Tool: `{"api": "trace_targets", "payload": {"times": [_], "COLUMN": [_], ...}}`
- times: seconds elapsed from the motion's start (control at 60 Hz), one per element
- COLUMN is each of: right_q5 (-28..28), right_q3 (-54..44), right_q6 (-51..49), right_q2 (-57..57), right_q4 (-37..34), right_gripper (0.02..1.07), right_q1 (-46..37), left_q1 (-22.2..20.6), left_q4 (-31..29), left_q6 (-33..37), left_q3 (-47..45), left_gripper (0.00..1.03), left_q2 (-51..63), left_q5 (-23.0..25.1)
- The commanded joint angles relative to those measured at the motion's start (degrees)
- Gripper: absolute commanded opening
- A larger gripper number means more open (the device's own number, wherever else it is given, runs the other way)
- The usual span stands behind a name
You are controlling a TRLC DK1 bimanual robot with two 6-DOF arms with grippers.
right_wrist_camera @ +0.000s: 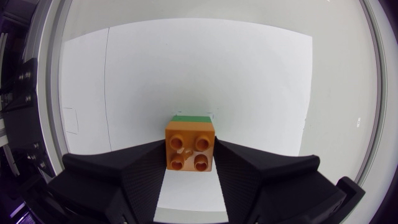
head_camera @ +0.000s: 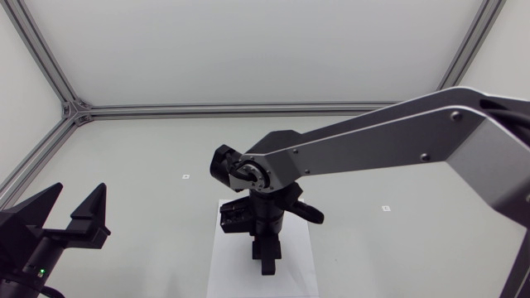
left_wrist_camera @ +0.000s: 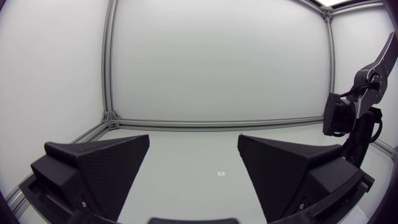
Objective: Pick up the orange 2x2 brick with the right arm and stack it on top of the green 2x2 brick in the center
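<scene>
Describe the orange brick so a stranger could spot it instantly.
Follow the right arm out over the white sheet at mid-table. The right gripper is shut on the orange brick, four studs showing. Only the edge of a green brick shows beyond it; nothing else is orange.

Our right arm (head_camera: 373,136) comes in from the right and reaches the table's (head_camera: 149,149) middle. Its gripper (right_wrist_camera: 189,153) hangs over a paper sheet (head_camera: 228,269). The upper 2x2 brick (right_wrist_camera: 189,147) sits between both fingers, which touch it from two sides, directly above the lower 2x2 brick (right_wrist_camera: 191,117). Our left gripper (head_camera: 79,194) stands well apart at the left front.
</scene>
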Motion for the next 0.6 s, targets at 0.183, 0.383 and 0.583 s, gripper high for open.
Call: {"api": "trace_targets", "payload": {"times": [0.183,0.383,0.583], "right_q5": [-0.2,-0.37,-0.64], "right_q3": [-0.64,-0.47,-0.29], "right_q6": [1.26,1.52,1.96], "right_q2": [-0.82,-1.78,-3.63], "right_q4": [-0.62,-0.71,-0.97], "right_gripper": [0.65,0.78,1.03], "right_q1": [0.19,0.19,0.19], "left_q1": [0.14,0.14,0.14], "left_q4": [-0.76,-0.84,-0.76], "left_q6": [0.75,0.75,0.75], "left_q3": [-2.35,-2.35,-2.35], "left_gripper": [0.99,0.99,0.99], "left_q2": [-0.45,-0.45,-0.45], "left_q5": [0.23,0.32,0.23]}}
